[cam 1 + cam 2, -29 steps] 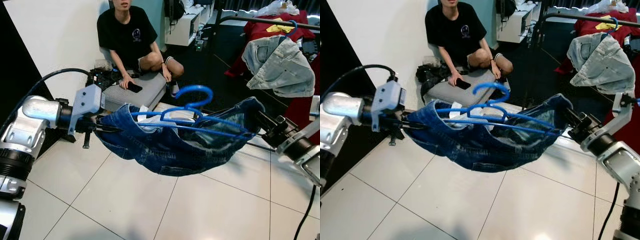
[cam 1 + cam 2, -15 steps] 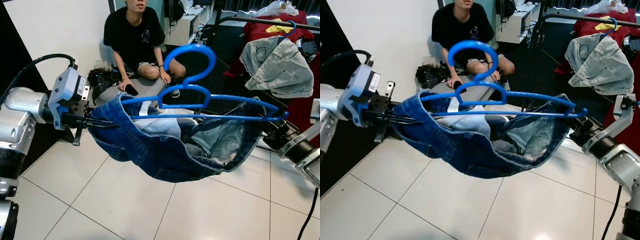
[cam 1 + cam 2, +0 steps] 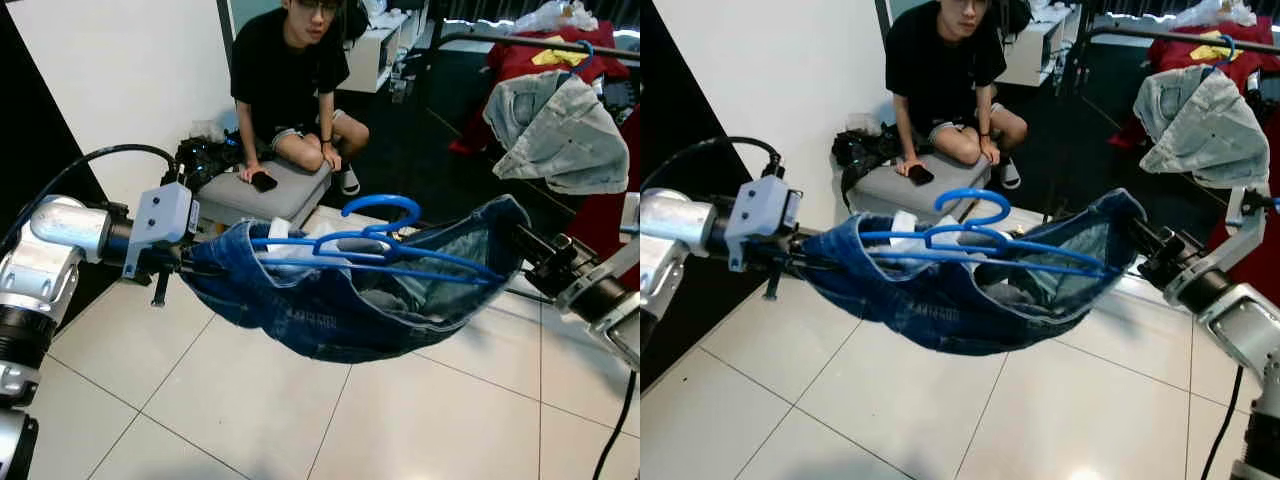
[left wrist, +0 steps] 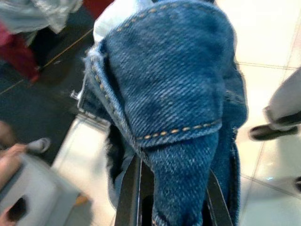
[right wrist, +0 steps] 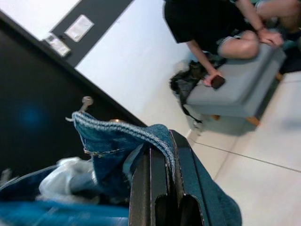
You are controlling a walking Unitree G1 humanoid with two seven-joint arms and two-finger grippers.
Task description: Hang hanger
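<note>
I have a pair of blue denim shorts (image 3: 340, 310) slung between both arms like a hammock, sagging in the middle above the white tile floor (image 3: 200, 400). My left gripper (image 3: 195, 265) is pinched closed on the left end of the waistband; in the left wrist view the denim is bunched right between the black fingers (image 4: 127, 197). My right gripper (image 3: 522, 240) is clamped on the opposite end, and the right wrist view shows a fold of waistband draped over and between its fingers.

The blue hanger (image 3: 375, 245) lies nearly flat across the top of the shorts, its long bar running left to right from one gripper toward the other, its ends tucked in the waistband. The hook (image 3: 385, 207) stands up from the middle, leaning away from me, roughly halfway between the two grippers, so neither arm has the hook itself.

The clothes rail (image 3: 520, 40) is up and to my right, well apart from the load, so the right arm is the nearer one. A pale denim garment (image 3: 555, 125) already hangs there with red cloth (image 3: 545, 55) behind it. I judge the hook has to be raised and carried right to reach that rail.

To the left beyond the shorts a person (image 3: 290, 80) in a black shirt sits on a grey cushion (image 3: 255, 195) by the white wall, near my path, so I would keep the swing to the right.
</note>
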